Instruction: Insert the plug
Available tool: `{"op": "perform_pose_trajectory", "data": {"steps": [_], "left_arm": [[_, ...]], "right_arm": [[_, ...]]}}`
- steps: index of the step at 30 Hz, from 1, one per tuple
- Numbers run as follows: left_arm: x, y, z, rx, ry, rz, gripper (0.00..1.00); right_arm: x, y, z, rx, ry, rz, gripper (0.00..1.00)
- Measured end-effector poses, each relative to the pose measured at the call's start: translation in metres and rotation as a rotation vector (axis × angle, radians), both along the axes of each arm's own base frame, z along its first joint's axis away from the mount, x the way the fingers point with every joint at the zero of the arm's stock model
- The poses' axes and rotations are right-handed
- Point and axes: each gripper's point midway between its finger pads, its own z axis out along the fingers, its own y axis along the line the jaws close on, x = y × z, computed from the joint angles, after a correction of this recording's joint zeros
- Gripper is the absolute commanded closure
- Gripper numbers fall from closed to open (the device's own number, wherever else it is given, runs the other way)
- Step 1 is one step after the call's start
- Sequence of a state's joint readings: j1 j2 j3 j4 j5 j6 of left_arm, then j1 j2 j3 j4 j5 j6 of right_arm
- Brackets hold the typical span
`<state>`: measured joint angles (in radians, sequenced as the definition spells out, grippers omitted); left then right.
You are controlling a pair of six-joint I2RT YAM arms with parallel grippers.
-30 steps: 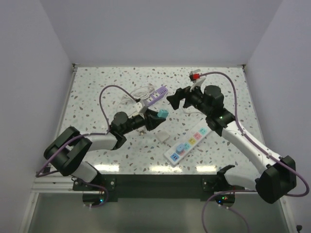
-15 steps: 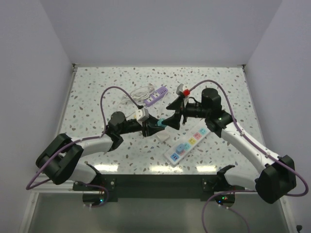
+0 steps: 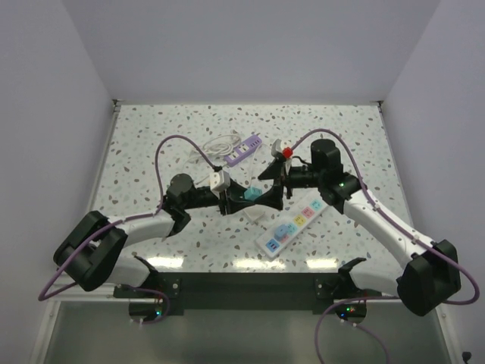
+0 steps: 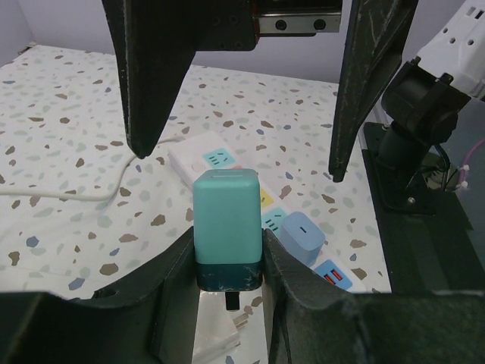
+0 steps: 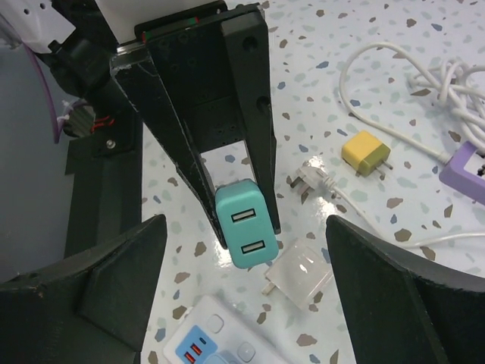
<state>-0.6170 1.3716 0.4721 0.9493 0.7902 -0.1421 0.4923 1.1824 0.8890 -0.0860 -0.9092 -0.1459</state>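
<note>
The plug (image 3: 249,195) is a teal charger block with two USB slots (image 5: 247,224). My left gripper (image 4: 227,258) is shut on its dark lower end and holds it above the table, pins toward the wrist (image 4: 226,224). My right gripper (image 5: 242,227) faces it head-on and is open. Its two fingers (image 4: 151,76) stand on either side of the plug's far end, apart from it. The white power strip (image 3: 292,224) lies on the table just below and to the right, with coloured sockets and a blue plug (image 4: 301,235) seated in it.
A clear white plug (image 5: 301,274) lies on the table under the teal one. A yellow plug (image 5: 364,152), a white pronged plug on its cable (image 5: 314,176) and a purple power strip (image 3: 246,149) with coiled white cable (image 3: 216,144) lie further back.
The right gripper swung down and left from the back of the table to meet the left one. The left gripper carried the plug slightly toward the front of the table. The two now face each other.
</note>
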Motion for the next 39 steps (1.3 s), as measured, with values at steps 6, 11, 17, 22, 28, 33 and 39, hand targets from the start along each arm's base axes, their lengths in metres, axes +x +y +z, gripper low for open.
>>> {"op": "perform_pose_trajectory", "data": {"steps": [6, 11, 17, 22, 28, 33, 39], "left_arm": [[-0.003, 0.000, 0.001, -0.004, -0.002, -0.018, 1.00], [-0.004, -0.001, 0.002, -0.007, -0.006, -0.025, 1.00], [-0.003, 0.001, 0.000, -0.003, 0.014, -0.020, 1.00], [-0.004, 0.001, 0.000, -0.006, 0.026, -0.024, 0.99], [-0.003, 0.001, 0.000, -0.008, 0.020, -0.019, 0.45], [0.004, 0.002, -0.001, -0.005, 0.018, 0.020, 0.24], [0.018, 0.012, 0.011, -0.007, -0.033, 0.141, 0.21]], "right_arm": [[0.004, 0.005, -0.020, -0.031, 0.050, 0.017, 0.15], [0.001, 0.012, -0.034, -0.061, 0.074, 0.045, 0.35], [-0.003, 0.013, -0.031, -0.052, 0.060, 0.071, 0.81], [-0.003, 0.013, -0.030, -0.050, 0.048, 0.081, 1.00], [-0.002, 0.013, -0.029, -0.049, 0.048, 0.068, 1.00], [0.015, 0.007, -0.031, -0.094, 0.049, -0.057, 1.00], [0.032, -0.012, -0.020, -0.139, 0.056, -0.263, 1.00]]}}
